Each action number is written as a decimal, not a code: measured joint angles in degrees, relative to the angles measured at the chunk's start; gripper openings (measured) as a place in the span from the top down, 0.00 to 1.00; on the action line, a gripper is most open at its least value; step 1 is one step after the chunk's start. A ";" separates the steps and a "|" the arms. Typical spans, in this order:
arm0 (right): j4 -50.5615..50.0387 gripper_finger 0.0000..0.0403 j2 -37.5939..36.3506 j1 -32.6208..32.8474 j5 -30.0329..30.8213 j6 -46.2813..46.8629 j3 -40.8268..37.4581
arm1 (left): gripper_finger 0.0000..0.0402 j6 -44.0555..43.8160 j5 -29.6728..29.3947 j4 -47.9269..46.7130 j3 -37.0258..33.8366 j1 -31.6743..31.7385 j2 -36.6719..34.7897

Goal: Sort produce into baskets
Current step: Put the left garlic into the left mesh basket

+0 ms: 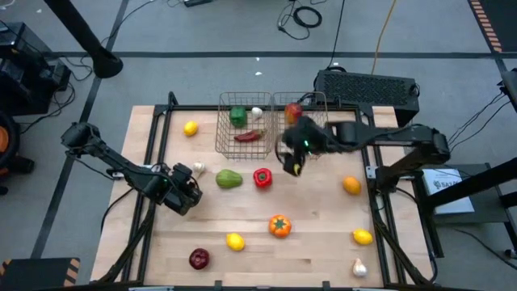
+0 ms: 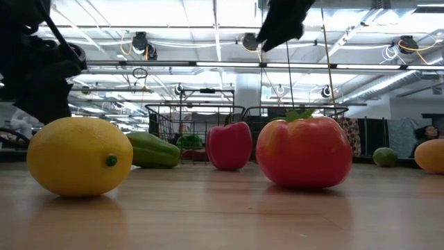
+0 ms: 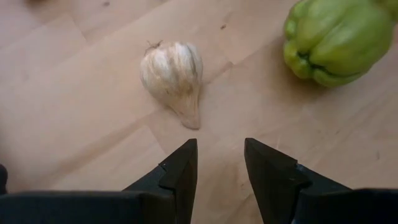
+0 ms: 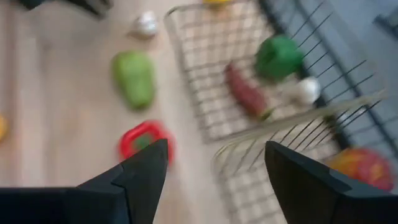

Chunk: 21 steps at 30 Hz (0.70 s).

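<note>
Two wire baskets stand side by side at the table's far middle. The left basket (image 1: pixel 242 125) holds a green pepper (image 4: pixel 278 57), a red chilli (image 4: pixel 245 92) and a garlic (image 4: pixel 305 90). The right basket (image 1: pixel 305 113) holds a red apple (image 1: pixel 293 111). My left gripper (image 3: pixel 221 146) is open and empty, low over the table, just short of a white garlic bulb (image 3: pixel 173 78) that lies on its side. A green chayote (image 3: pixel 333 40) lies beside the bulb. My right gripper (image 4: pixel 216 149) is open and empty, up in the air at the near edge of the right basket, above a red pepper (image 4: pixel 144 140).
Loose produce lies over the table: a lemon (image 1: pixel 190 128) at the far left, an orange (image 1: pixel 350 185) at the right, and an orange-red fruit (image 1: pixel 279 225), two lemons (image 1: pixel 235 241) (image 1: pixel 363 236), a red apple (image 1: pixel 199 258) and a garlic (image 1: pixel 359 267) toward the near edge. A black box (image 1: pixel 367 85) stands beyond the far right corner.
</note>
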 joint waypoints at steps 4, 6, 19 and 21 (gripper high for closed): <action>-1.19 0.36 -1.18 8.01 4.16 4.73 -2.74 | 0.65 -1.47 -2.99 1.14 -0.02 -2.36 1.56; -0.61 0.36 -1.24 11.55 6.15 6.55 -4.59 | 0.65 -1.54 -3.28 2.33 -0.02 -3.44 3.22; 10.12 0.36 -1.28 23.57 17.98 16.09 -14.28 | 0.45 -7.46 -4.77 -2.81 0.20 -4.49 11.48; 10.42 0.36 -1.28 23.77 18.11 15.80 -14.51 | 0.42 -7.51 -4.53 -4.42 0.89 -4.49 11.40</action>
